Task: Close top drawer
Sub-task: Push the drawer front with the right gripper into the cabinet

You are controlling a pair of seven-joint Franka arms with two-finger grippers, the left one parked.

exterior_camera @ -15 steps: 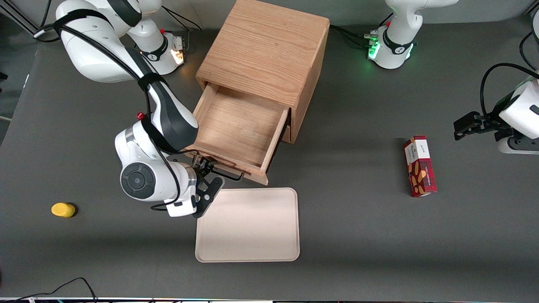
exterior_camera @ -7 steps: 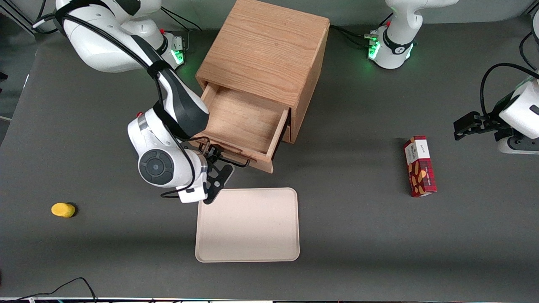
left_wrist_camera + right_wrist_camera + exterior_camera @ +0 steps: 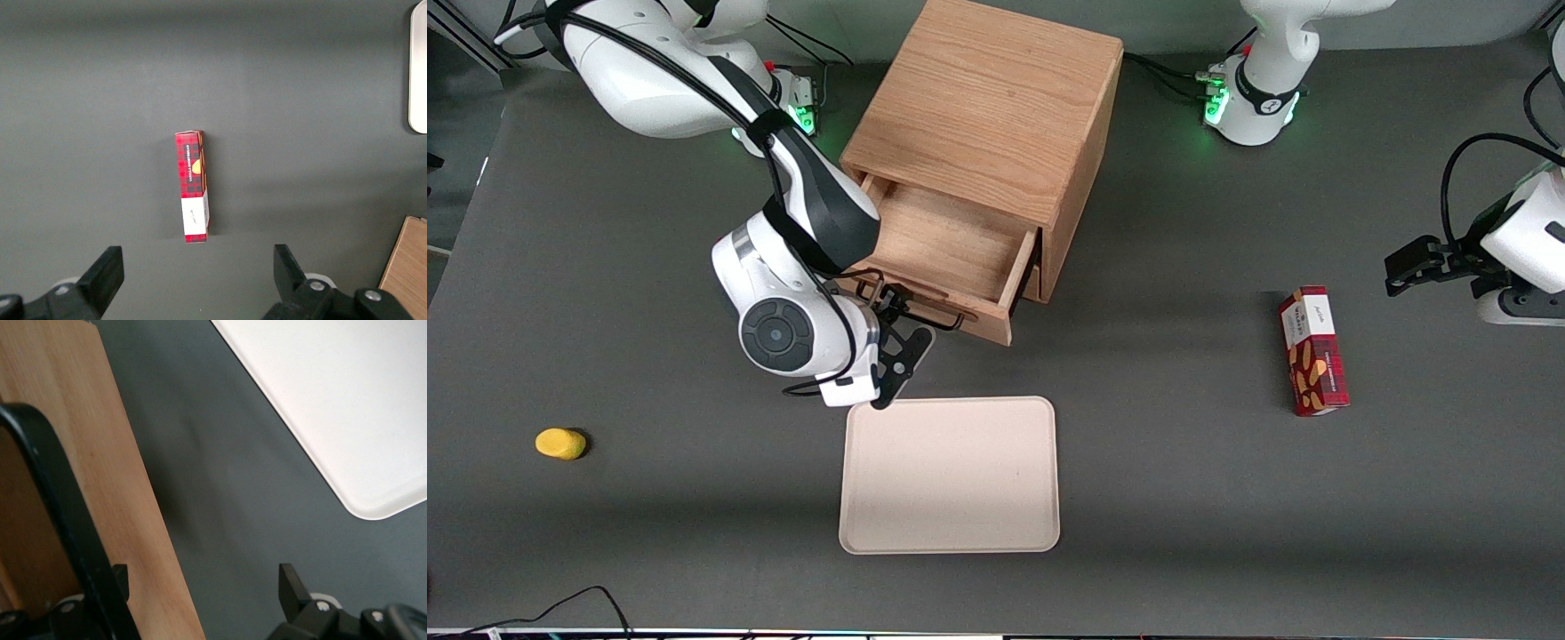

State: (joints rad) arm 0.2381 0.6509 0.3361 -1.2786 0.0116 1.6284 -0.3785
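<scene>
The wooden cabinet stands at the middle of the table. Its top drawer is partly pulled out, with its shallow wooden tray showing. The black wire handle runs along the drawer's front face. My right gripper is open and sits right in front of the drawer, at the handle. In the right wrist view the drawer front and the handle are close up. One finger lies against the front by the handle. The gripper holds nothing.
A beige tray lies flat on the table in front of the drawer, nearer the camera; it also shows in the right wrist view. A yellow object lies toward the working arm's end. A red box lies toward the parked arm's end.
The right gripper has moved toward the cabinet with the drawer front, and the top drawer has slid partway in. Less of its tray shows now.
</scene>
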